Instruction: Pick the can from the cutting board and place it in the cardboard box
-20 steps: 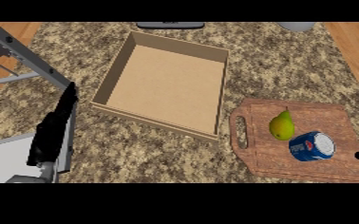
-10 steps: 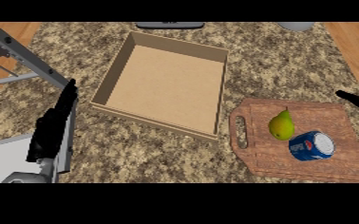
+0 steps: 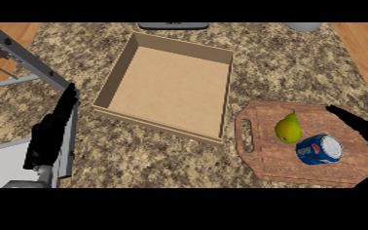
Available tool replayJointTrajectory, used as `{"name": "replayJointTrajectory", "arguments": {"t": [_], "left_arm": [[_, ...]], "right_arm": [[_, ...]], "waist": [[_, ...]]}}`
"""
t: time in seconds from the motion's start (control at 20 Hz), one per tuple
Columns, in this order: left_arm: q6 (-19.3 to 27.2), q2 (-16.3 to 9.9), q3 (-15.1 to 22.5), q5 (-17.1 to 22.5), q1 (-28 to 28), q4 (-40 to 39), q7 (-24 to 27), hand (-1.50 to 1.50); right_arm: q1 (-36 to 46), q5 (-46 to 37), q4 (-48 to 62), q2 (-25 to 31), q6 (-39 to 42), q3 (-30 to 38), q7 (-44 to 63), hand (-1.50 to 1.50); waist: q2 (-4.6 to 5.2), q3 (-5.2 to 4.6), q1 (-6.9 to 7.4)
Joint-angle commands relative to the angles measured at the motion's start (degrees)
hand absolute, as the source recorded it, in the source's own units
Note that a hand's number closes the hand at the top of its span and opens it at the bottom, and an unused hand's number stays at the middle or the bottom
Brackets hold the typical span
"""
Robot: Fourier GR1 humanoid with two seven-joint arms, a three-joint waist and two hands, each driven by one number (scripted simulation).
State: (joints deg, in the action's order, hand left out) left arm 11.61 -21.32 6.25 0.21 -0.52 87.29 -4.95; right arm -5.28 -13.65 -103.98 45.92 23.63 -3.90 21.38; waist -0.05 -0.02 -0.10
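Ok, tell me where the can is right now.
In the head view the can stands upright on the cutting board at lower right, just right of and below the pear, near the right hand.

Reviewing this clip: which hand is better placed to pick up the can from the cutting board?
The right hand. It shows at the view's right edge, over the cutting board near the can. The left hand rests open far left, beyond the cardboard box.

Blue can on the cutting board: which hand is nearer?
Right. The right hand comes in at the view's right edge, just above and right of the blue can. The left hand rests open far across the counter, beyond the cardboard box.
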Motion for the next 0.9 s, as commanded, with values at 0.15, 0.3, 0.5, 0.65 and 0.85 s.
{"name": "replayJointTrajectory", "arguments": {"t": [0.15,0.3,0.5,0.65,0.85], "left_arm": [[-1.34,2.61,-0.86,-2.26,1.00,2.21,-0.62,0.00],[-3.22,1.14,-3.59,-2.94,1.13,2.82,-1.26,0.00],[-3.06,3.95,-3.32,-4.86,2.08,2.31,0.00,0.00],[-6.60,2.09,-5.01,-3.06,3.87,4.26,-1.29,0.00],[-6.53,4.08,-6.17,-4.26,4.29,6.95,-2.81,0.00]], "right_arm": [[0.66,-9.12,4.26,-6.38,1.20,-1.31,-0.76,-1.50],[0.52,-10.08,4.95,-7.22,3.40,1.32,-2.76,-1.50],[1.63,-13.66,9.19,-10.08,3.15,2.30,-7.06,-1.50],[-2.71,-15.09,5.68,-10.51,2.73,3.53,-7.65,-1.50],[0.63,-14.64,3.18,-12.42,8.46,6.11,-3.36,-1.50]], "waist": [[0.02,0.03,0.16],[-0.01,0.02,0.08],[0.03,0.03,0.16],[-0.02,0.03,0.08],[-0.01,0.02,0.15]]}}
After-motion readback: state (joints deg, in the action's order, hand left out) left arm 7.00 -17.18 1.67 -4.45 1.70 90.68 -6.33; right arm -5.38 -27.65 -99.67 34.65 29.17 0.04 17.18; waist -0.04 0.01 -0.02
